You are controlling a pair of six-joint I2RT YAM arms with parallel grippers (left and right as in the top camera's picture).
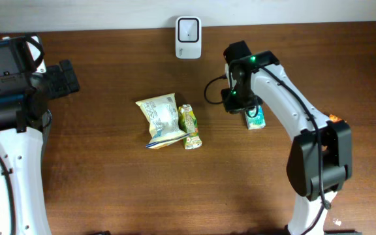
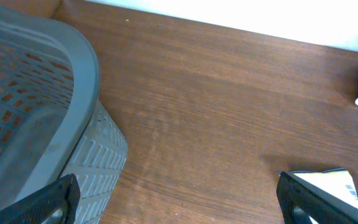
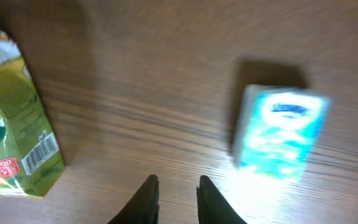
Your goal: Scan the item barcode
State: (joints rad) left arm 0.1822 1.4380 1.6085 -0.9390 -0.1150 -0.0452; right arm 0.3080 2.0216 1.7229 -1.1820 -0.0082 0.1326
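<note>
A small teal and white box (image 1: 256, 118) lies on the wooden table just right of my right gripper (image 1: 240, 106). In the right wrist view the teal box (image 3: 281, 134) is blurred and sits up and to the right of the fingertips. My right gripper (image 3: 178, 199) has a narrow gap between its fingers and holds nothing. A green pouch (image 3: 23, 124) with a barcode lies at the left. A white scanner (image 1: 188, 37) stands at the table's back edge. My left gripper (image 2: 179, 208) is wide open over bare wood at the far left.
A pale snack bag (image 1: 162, 121) lies mid-table with the green pouch (image 1: 189, 126) against its right side. A grey slatted basket (image 2: 36, 118) fills the left of the left wrist view. A white packet's corner (image 2: 331, 183) shows by the left gripper's right finger.
</note>
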